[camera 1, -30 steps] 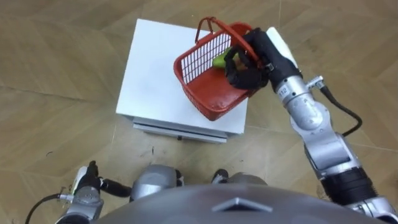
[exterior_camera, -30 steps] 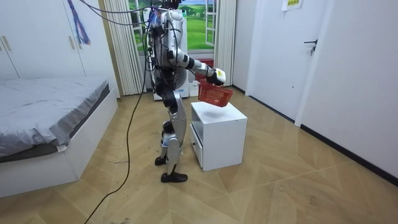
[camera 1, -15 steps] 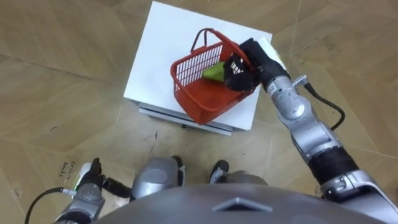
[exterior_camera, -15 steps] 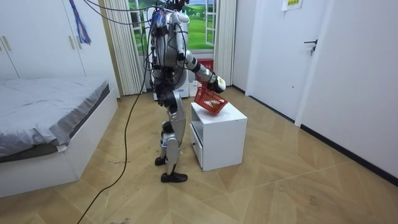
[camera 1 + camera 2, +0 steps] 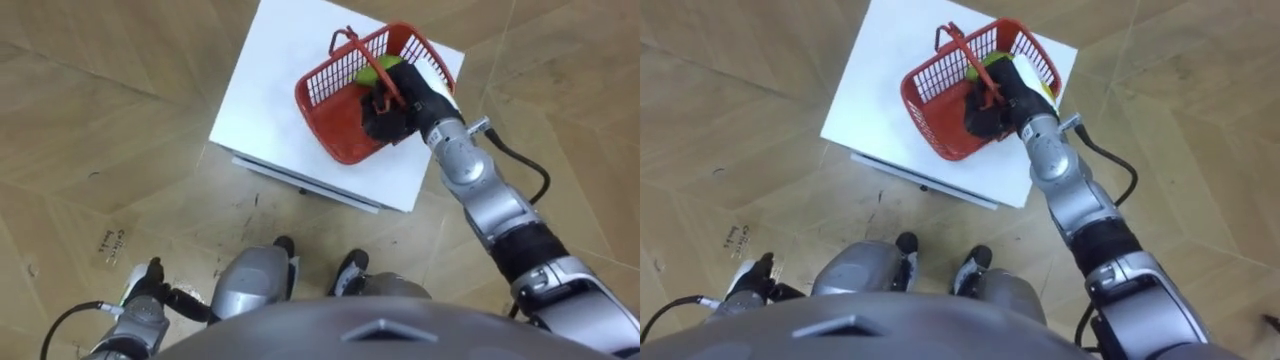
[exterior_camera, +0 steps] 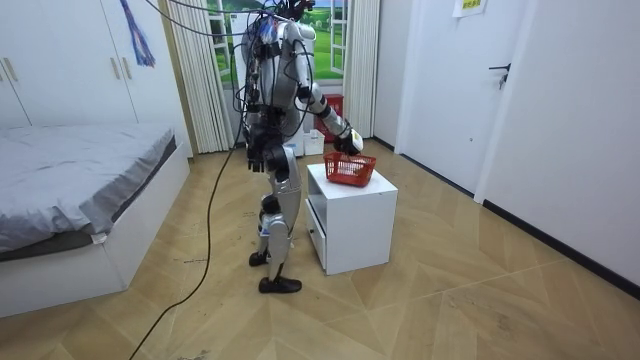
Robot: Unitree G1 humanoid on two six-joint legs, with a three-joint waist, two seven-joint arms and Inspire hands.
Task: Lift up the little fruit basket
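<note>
In the left eye view, the red fruit basket (image 5: 345, 110) sat tilted over the far right part of the white worktop (image 5: 280, 100), with a green fruit (image 5: 384, 68) lying inside it. The right hand (image 5: 398, 112) came in from the right, its dark fingers curled round the basket's handle (image 5: 384, 90). The left hand (image 5: 143, 300) hung low at the lower left, and its fingers were open.

In the room view, the robot stood upright on the wooden floor (image 6: 420, 300) just beside the worktop, its right arm stretched down to the basket. Whether the basket touched the top could not be told. A bed (image 6: 70, 190) lay at the room view's left.

The right eye view showed the same hold, with the fingers wrapped on the handle and the basket over the worktop's far right corner.
</note>
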